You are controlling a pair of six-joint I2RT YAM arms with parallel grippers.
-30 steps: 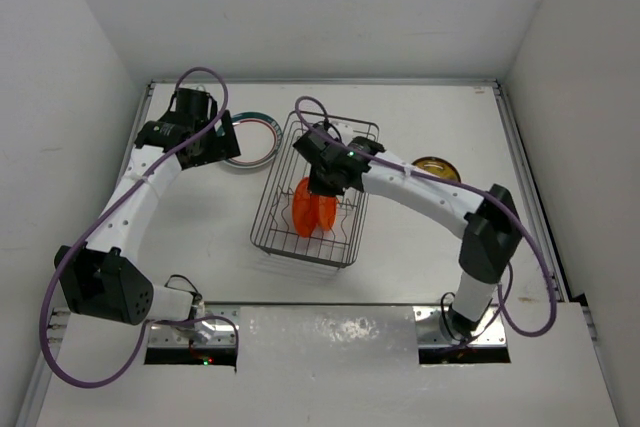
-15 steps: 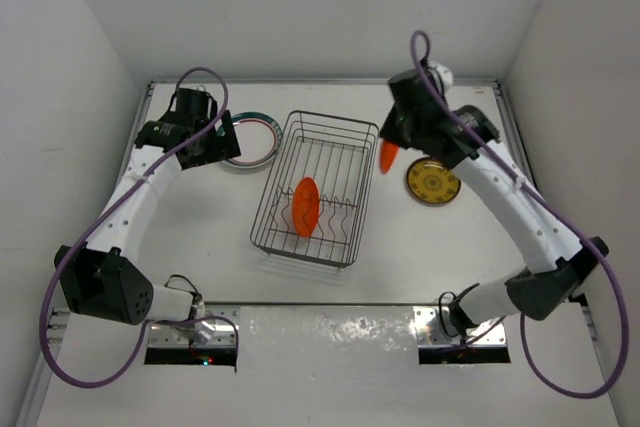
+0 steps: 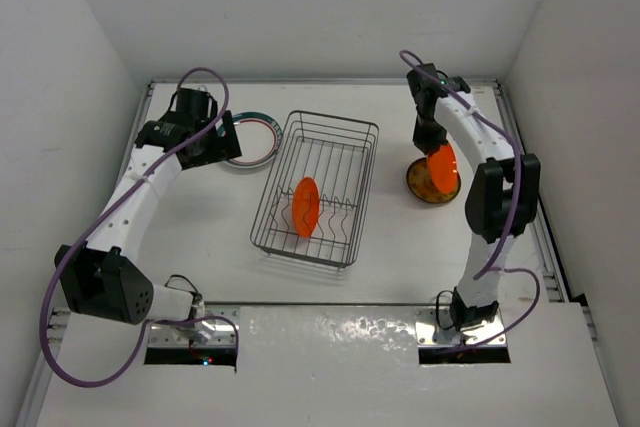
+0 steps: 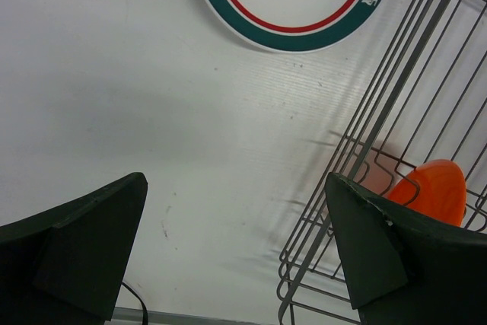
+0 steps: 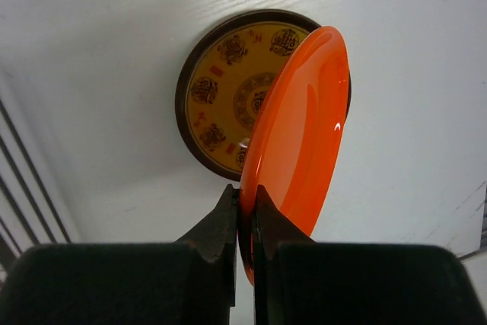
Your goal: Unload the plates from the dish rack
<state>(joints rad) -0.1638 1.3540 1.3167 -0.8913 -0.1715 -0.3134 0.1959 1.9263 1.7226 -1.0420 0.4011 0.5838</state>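
White table (image 3: 400,237) holds dish rack (image 3: 335,162) — white walls (image 3: 300,7).

A robotics lab cell, this one, plainly a test rig: bare white walls (image 3: 320,17) box in a white table (image 3: 400,237) on three sides, two white-and-black arms (image 3: 140,197) sit bolted side by side on a metal base plate (image 3: 330,332) at the near edge, purple cables (image 3: 60,277) looping off them, and out on the tabletop just staged props, a wire dish rack (image 3: 268,202) and a few small plates (image 3: 262,137)
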